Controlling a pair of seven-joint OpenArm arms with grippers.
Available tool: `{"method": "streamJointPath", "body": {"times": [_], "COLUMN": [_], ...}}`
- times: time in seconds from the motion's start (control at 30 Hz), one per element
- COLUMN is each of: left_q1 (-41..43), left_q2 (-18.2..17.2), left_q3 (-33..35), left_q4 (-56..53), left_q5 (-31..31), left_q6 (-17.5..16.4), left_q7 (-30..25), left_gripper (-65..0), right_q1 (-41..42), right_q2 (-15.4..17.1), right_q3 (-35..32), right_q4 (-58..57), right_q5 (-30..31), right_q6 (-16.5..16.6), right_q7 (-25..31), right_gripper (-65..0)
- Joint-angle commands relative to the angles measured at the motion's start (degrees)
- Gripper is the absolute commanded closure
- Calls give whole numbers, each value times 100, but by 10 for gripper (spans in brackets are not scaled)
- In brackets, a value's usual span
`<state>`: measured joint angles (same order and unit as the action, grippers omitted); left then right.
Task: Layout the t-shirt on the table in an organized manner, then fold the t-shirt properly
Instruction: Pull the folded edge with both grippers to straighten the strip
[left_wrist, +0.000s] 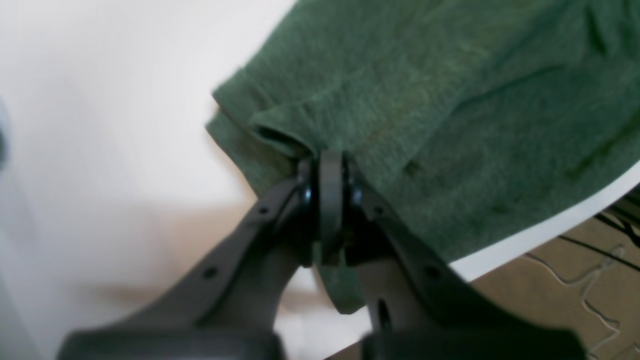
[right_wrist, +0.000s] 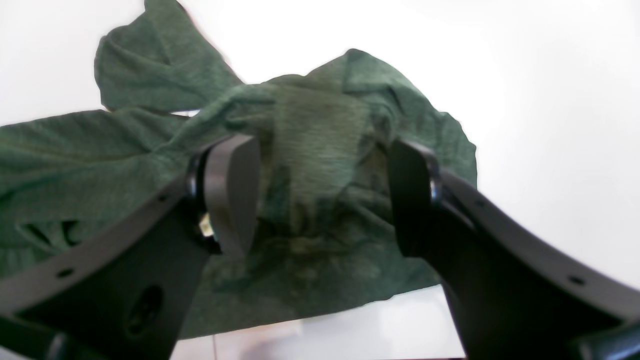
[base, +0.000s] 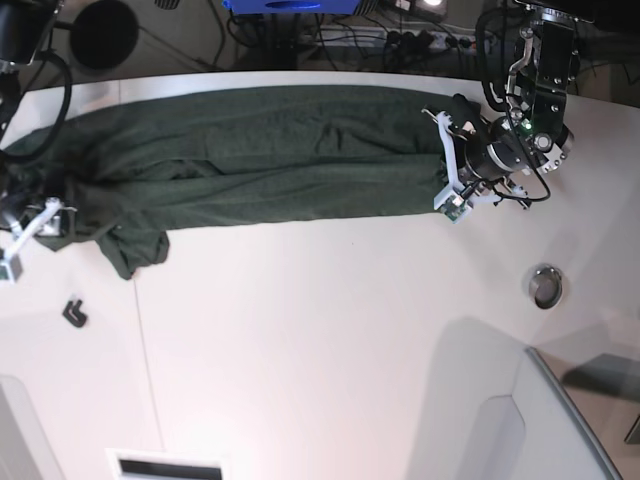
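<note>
Left gripper (left_wrist: 330, 200) pinches t-shirt (base: 250, 160) hem at table (base: 330, 350) far edge; right gripper (right_wrist: 320, 200) spread over bunched end. Shirt's long axis runs gripper to gripper.

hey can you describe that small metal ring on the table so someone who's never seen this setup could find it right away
Start at the white table and the long dark green t-shirt stretched across its far side. Follow the shirt to the end held by the left gripper, then look nearer the camera: the metal ring lies there alone, the only shiny round thing on the tabletop.
</note>
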<state>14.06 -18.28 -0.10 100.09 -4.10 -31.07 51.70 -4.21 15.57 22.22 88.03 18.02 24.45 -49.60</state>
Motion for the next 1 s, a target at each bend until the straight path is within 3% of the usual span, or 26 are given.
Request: {"method": "streamJointPath", "body": {"times": [0.0, 0.13, 0.27, 0.53, 0.77, 0.83, 0.93, 0.97], "left_q1": [-31, -31, 66, 207, 339, 347, 426, 453], "left_q2": [-49, -49, -49, -31, 57, 57, 57, 57], "left_q3": [-30, -30, -39, -12, 41, 41, 41, 41], "left_q4": [193, 518, 562, 615, 580, 553, 536, 483], "left_q5": [-25, -25, -25, -61, -69, -69, -34, -34], "left_q6": [26, 26, 26, 26, 26, 26, 26, 26], "left_q7": [-49, -41, -41, -49, -76, -76, -85, -85], "left_gripper": [-67, -234, -326, -329, -329, -329, -329, -329], "right_q1": [214, 777, 1375, 2359, 2597, 2641, 2755, 2772], "right_q2": [214, 513, 557, 531, 408, 408, 399, 399], "right_q3": [-257, -1373, -1998, -2833, -2912, -2912, -2859, -2859], "right_q4": [81, -394, -1124, -2917, -3779, -3937, -4183, -4192], "right_q5": [110, 110, 110, 119, 128, 128, 128, 128], "right_q6": [30, 30, 39, 39, 39, 39, 39, 39], "right_q7": [147, 182, 191, 701, 1132, 1255, 1378, 1413], "right_gripper": [-378, -380, -381, -381, -374, -314, -15, 0]}}
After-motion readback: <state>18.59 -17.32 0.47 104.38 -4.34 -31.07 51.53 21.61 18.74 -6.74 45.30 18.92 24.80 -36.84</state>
